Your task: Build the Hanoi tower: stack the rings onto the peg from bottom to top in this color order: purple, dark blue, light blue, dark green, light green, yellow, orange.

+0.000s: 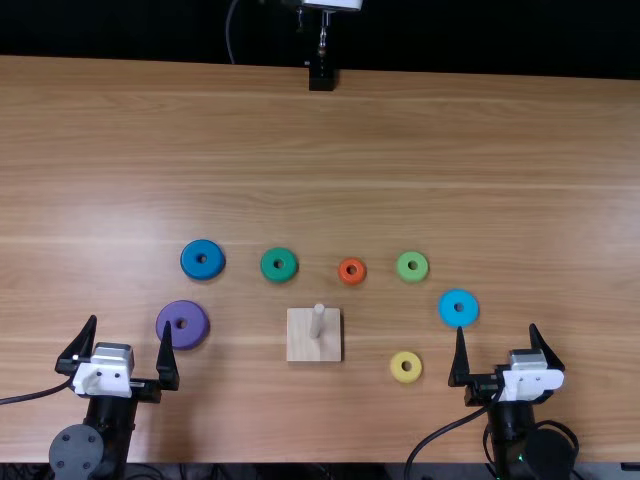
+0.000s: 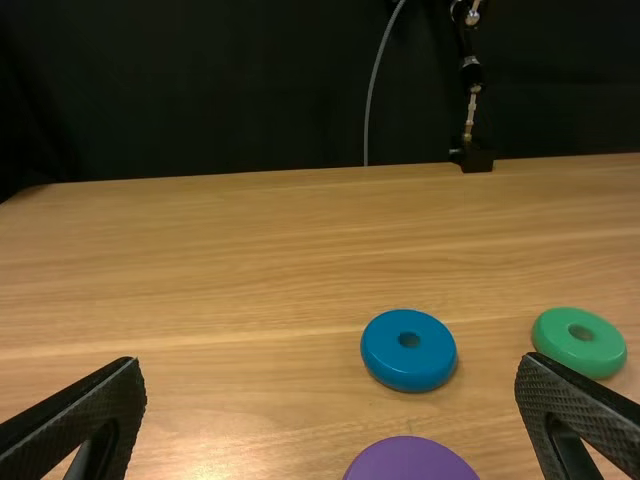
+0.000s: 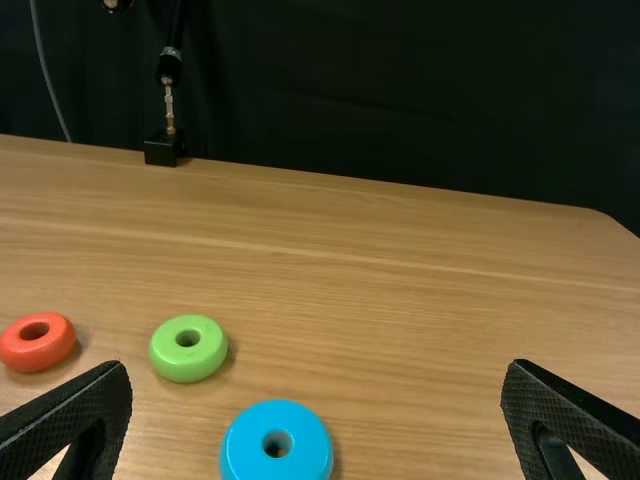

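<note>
Top view: left gripper [image 1: 131, 323] and right gripper [image 1: 497, 330] both released, nothing in either. Peg base [image 1: 303, 345] sits between them, peg [image 1: 317, 321] bare. Purple ring [image 1: 197, 327] should go first: just off left jaws' peg-side fingertip, so left arm's nearer; looks like a short shift pegward. Round, no long axis. Dark blue ring [image 1: 214, 263] lies beyond it, farther out from left jaws. Light blue ring [image 1: 469, 311]: near right jaws' peg-side fingertip.

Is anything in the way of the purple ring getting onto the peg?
Nothing I can see. Between the purple ring and the wooden peg there is just bare table. The dark blue ring and dark green ring lie farther back, off that path.
</note>
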